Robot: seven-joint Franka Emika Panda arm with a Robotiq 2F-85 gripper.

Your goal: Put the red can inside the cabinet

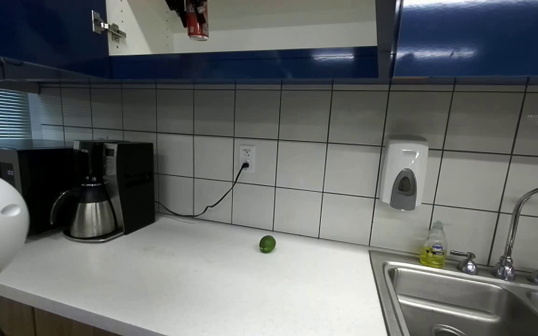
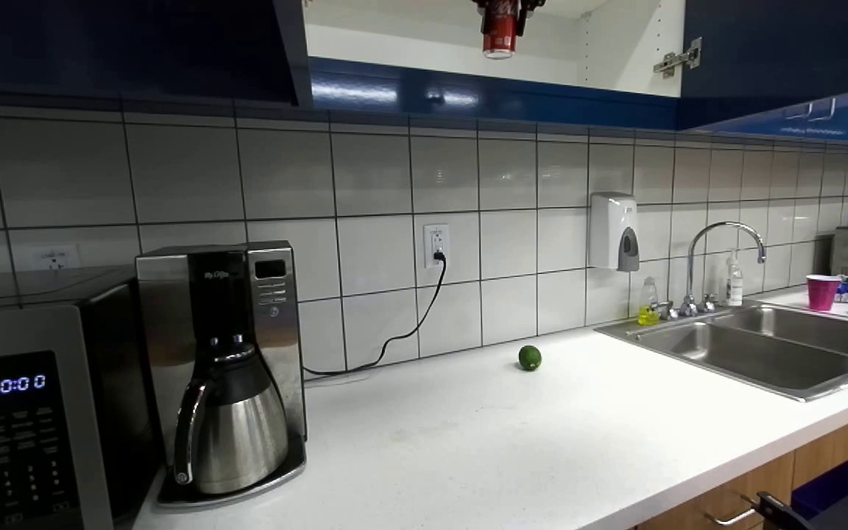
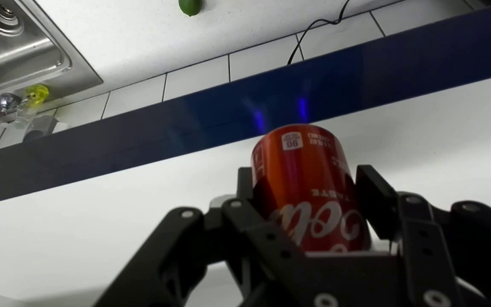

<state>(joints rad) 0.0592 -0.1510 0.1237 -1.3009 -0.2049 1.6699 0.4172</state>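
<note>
The red can [image 1: 198,29] is held upright, bottom end down, at the open cabinet; it also shows in an exterior view [image 2: 499,38] and in the wrist view [image 3: 305,170]. My gripper [image 3: 305,177] is shut on the can, one finger on each side. The can's top is hidden by the gripper. The cabinet [image 1: 245,64] has a blue lower front strip and a pale interior, seen also in an exterior view [image 2: 490,87] and the wrist view [image 3: 186,123]. The can's bottom is above that strip in both exterior views. I cannot tell how far inside it is.
The cabinet's open blue door [image 1: 40,37] stands beside the opening. Below are a green lime [image 1: 267,243] on the white counter, a coffee maker [image 2: 225,368], a microwave [image 2: 34,412], a soap dispenser [image 1: 404,172] and a sink [image 1: 446,298].
</note>
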